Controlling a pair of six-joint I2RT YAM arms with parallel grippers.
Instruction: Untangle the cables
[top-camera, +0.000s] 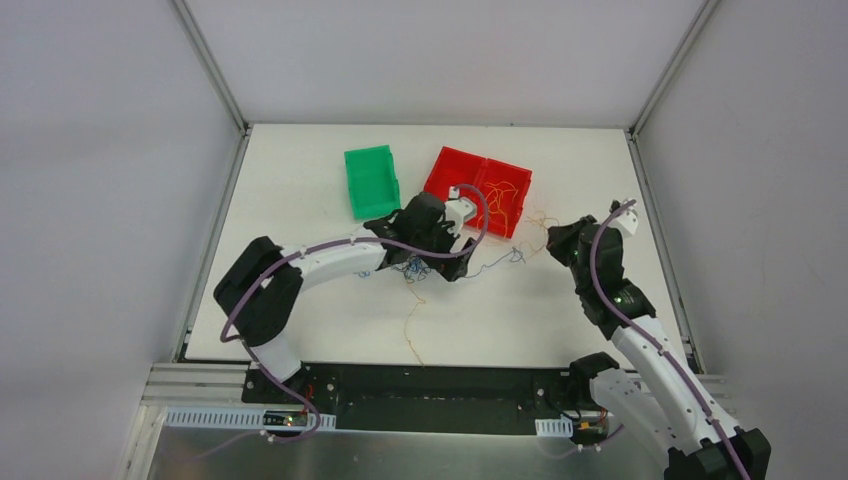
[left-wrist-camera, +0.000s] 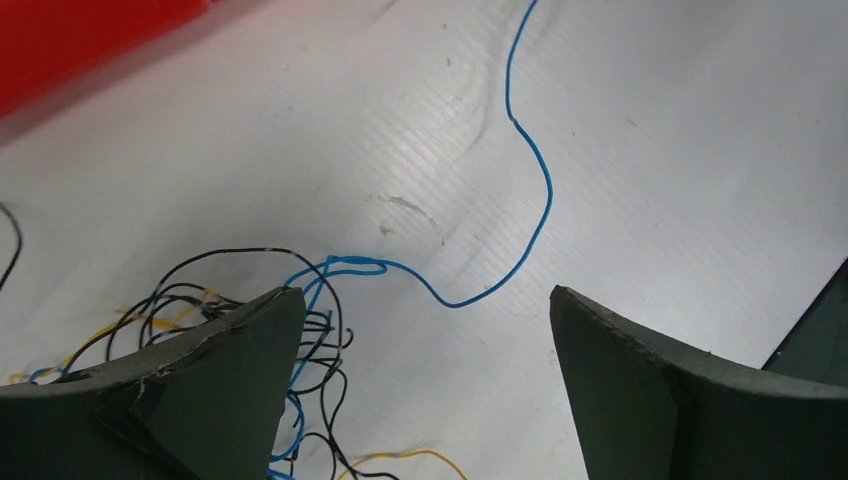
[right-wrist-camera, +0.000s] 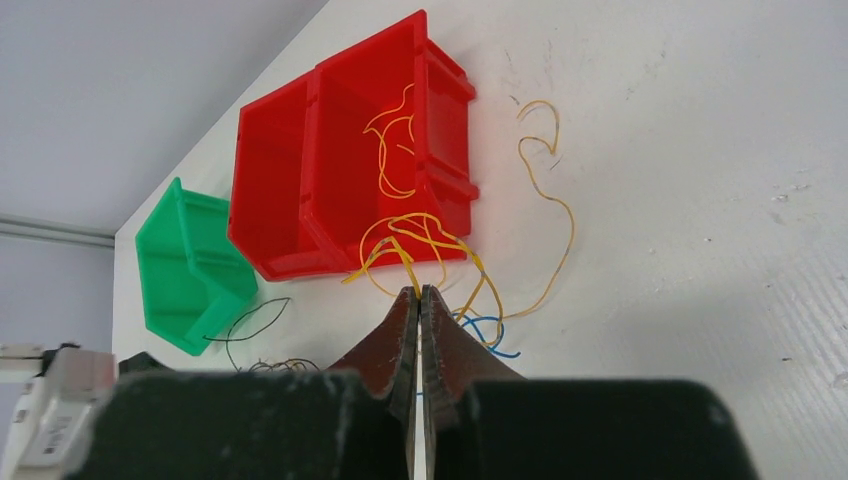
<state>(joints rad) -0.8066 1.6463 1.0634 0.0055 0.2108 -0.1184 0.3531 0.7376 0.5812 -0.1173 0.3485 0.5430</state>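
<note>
The cables are thin yellow, blue and black wires. A small tangle (top-camera: 410, 268) lies mid-table under my left gripper (top-camera: 440, 262). In the left wrist view that gripper (left-wrist-camera: 422, 292) is open wide just above the table, holding nothing. The knot of black, blue and yellow strands (left-wrist-camera: 318, 330) sits by its left finger. One blue cable (left-wrist-camera: 545, 190) snakes away across the table. My right gripper (right-wrist-camera: 418, 290) is shut on a yellow cable (right-wrist-camera: 400, 255) that loops toward the red bin (right-wrist-camera: 340, 170). Other yellow strands (right-wrist-camera: 395, 150) lie inside that bin.
A green bin (top-camera: 370, 182) stands left of the red bin (top-camera: 455, 172) at the back. A long yellow wire (top-camera: 412, 320) trails toward the near edge. A loose black wire (right-wrist-camera: 250, 320) lies by the green bin (right-wrist-camera: 190, 260), and a blue strand (right-wrist-camera: 490, 335) lies beside my right fingers.
</note>
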